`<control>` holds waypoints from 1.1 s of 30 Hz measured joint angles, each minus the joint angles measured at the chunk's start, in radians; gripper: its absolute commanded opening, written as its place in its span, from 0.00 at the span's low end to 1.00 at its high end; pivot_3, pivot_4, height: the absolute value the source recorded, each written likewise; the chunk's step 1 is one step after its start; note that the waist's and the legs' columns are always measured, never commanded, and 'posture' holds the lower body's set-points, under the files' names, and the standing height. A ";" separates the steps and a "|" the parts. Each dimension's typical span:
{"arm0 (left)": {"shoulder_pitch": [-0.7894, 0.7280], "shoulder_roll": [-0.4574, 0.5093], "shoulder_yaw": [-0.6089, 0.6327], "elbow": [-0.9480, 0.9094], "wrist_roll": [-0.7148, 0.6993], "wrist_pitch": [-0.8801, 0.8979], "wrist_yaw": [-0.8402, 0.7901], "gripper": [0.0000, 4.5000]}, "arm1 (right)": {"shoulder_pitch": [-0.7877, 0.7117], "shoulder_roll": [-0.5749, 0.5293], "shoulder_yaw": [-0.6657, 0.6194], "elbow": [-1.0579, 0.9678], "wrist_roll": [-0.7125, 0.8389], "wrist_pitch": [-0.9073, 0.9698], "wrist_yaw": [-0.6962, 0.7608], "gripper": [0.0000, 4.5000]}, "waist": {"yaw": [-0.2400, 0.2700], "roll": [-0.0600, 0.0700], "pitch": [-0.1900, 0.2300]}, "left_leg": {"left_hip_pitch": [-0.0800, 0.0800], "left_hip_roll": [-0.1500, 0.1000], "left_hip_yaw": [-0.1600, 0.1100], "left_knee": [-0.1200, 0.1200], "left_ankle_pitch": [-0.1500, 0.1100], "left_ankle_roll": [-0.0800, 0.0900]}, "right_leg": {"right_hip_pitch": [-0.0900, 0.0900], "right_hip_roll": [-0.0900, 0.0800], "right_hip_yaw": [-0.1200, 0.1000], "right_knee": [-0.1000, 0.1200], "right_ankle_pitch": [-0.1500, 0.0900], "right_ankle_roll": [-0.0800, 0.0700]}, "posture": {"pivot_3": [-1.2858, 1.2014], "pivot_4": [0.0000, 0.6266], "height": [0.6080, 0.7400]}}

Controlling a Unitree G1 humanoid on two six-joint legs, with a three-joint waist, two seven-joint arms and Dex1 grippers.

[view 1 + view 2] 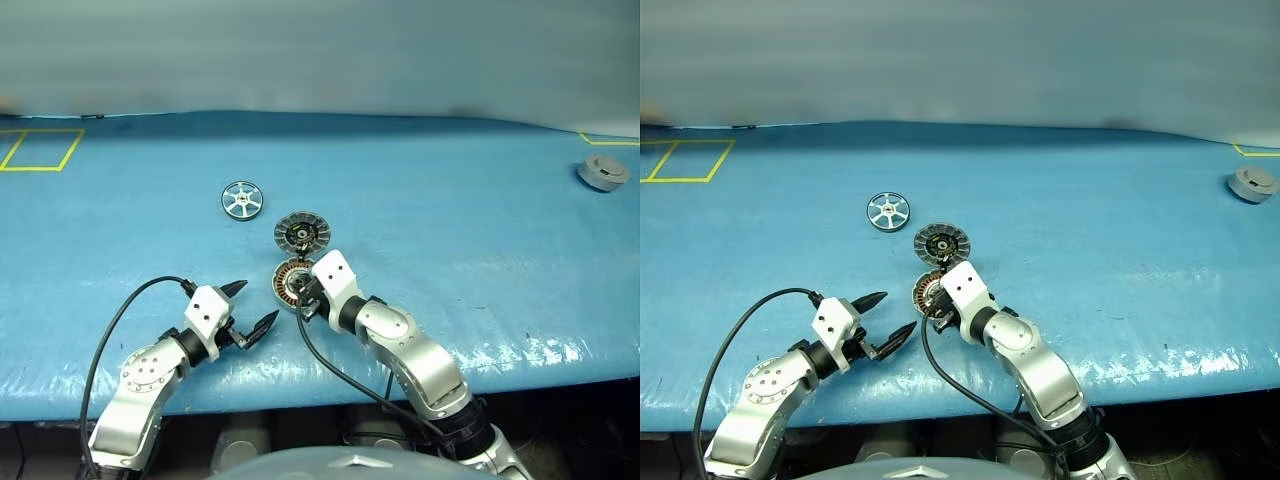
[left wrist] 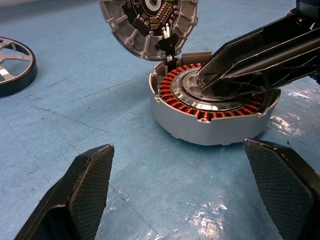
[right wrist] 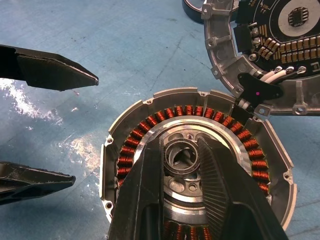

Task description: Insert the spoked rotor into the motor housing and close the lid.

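The right end effector (image 3: 182, 165) reaches into the middle of the motor housing (image 3: 120, 125). Its two black fingers (image 3: 145, 190) stand on either side of the small metal ring at the centre of the housing, close to it, with only a narrow gap between them; whether they really press on the ring I cannot tell. No loose thing is held.

The left end effector (image 1: 246, 308) is released, its fingers spread wide and empty. It hovers over the blue bench (image 1: 450, 220), near the housing on its left side, and points toward it.

The motor housing lies open on the bench, with the ring of copper-brown windings (image 2: 176, 80) visible inside. The lid (image 1: 301, 233) is folded back and lies just behind the housing, joined to it at the hinge, inner face up, showing grey fins and a dark centre. On this inner face there are small parts, but no readable writing.

The spoked rotor (image 1: 241, 200) lies flat on the bench, apart from the housing, farther back and to the left of the lid.

A plain grey puck (image 1: 603, 172) sits far away near the right edge. Yellow tape lines (image 1: 40, 150) mark the far left corner.
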 measured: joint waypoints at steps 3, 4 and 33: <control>0.000 -0.001 -0.001 0.000 0.000 0.000 0.000 1.00 | 0.000 0.001 0.000 0.001 0.000 -0.001 -0.004 0.15 | 0.000 0.000 0.000 | 0.000 0.000 0.000 0.000 0.000 0.000 | 0.000 0.000 0.000 0.000 0.000 0.000 | 0.52 0.24 1.00; 0.000 -0.001 -0.002 0.000 0.001 0.000 0.000 1.00 | 0.000 0.001 0.000 0.002 -0.001 -0.001 -0.005 0.15 | 0.000 0.000 0.000 | 0.000 0.000 0.000 0.001 0.000 0.000 | 0.000 0.000 0.000 0.000 0.000 0.000 | 0.52 0.24 1.00; -0.008 -0.002 -0.010 0.005 0.002 -0.005 0.001 1.00 | -0.132 0.037 -0.009 -0.162 0.047 0.418 -0.101 0.01 | -0.002 0.000 0.000 | 0.000 0.000 -0.001 0.000 0.000 0.000 | 0.000 0.000 0.000 0.000 0.001 -0.001 | 0.52 0.24 1.00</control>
